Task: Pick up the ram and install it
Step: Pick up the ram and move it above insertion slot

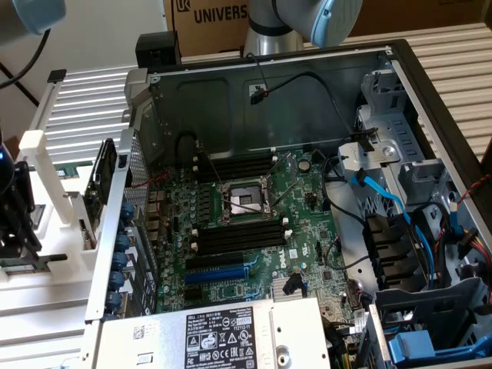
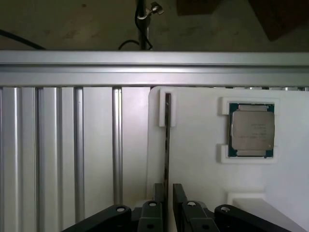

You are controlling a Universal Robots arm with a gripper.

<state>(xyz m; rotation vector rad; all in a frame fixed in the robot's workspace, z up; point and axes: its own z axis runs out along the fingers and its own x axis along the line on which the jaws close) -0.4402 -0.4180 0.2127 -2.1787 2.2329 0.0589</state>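
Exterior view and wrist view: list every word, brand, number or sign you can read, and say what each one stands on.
"UNIVERS" - on the cardboard box; the rest of the word is hidden.
Power supply label: "112112-11" and warning triangles; most other print too small to read.
Motherboard: "DELL" in white beside the slots; other markings too small to read.
Processor on the white tray: lid markings too faint to read.

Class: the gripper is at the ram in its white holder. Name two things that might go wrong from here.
1. The gripper is at one end of the ram, so a lift might tilt it or jam it in the holder.
2. Loose cables lie beside the slots and might snag the arm.
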